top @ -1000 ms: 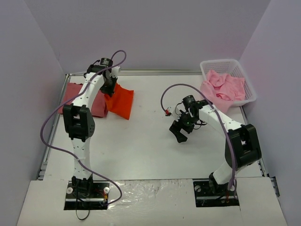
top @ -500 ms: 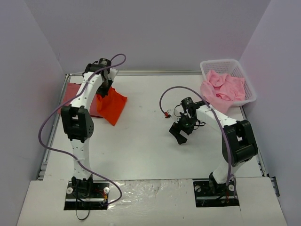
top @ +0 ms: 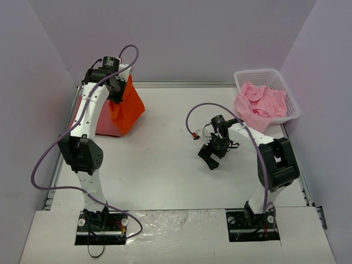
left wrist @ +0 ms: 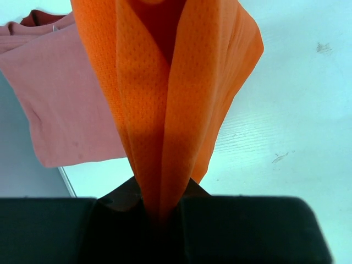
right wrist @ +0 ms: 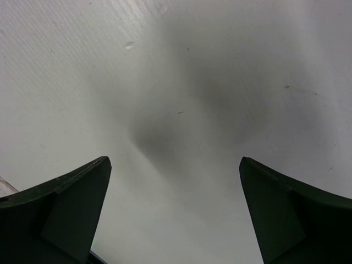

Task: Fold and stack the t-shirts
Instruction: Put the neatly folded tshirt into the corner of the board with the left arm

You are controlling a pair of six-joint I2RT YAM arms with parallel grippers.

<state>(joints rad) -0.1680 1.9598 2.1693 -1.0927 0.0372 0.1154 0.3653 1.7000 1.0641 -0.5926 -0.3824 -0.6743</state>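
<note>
- Orange-red t-shirt (left wrist: pixel 165 110) is hanging pinched between the fingers of the left gripper (top: pixel 116 91). In the left wrist view the cloth is bunching into a narrow fold where the jaws are clamping it, then fanning out beyond them.
- Over the last second the left arm has been swinging this shirt up and toward the far-left corner. It was draping lower and nearer the middle of the table (top: pixel 165 165); now it is dangling clear of the surface, partly over the dusty rose-red t-shirt (top: pixel 99 124).
- That rose-red shirt is lying flat at the far left of the table and is not appearing to shift across the three overhead moments.
- Judging from this, the arm is carrying the orange-red shirt toward the stack. The shirt is hanging loose rather than lying squared, so setting it neatly on the rose-red one is still ahead.
- Right gripper (top: pixel 212 157) is hovering low over bare table near the middle, its fingers spread wide and holding nothing. It is barely moving through the same second.
- White lattice basket (top: pixel 258 72) is sitting at the far-right corner, well apart from both grippers. It is holding the light pink t-shirts (top: pixel 261 102) in a crumpled heap, with part of the cloth spilling over its near-left rim.
- Those pink shirts are waiting unfolded, so most of the task is looking as though it remains.
</note>
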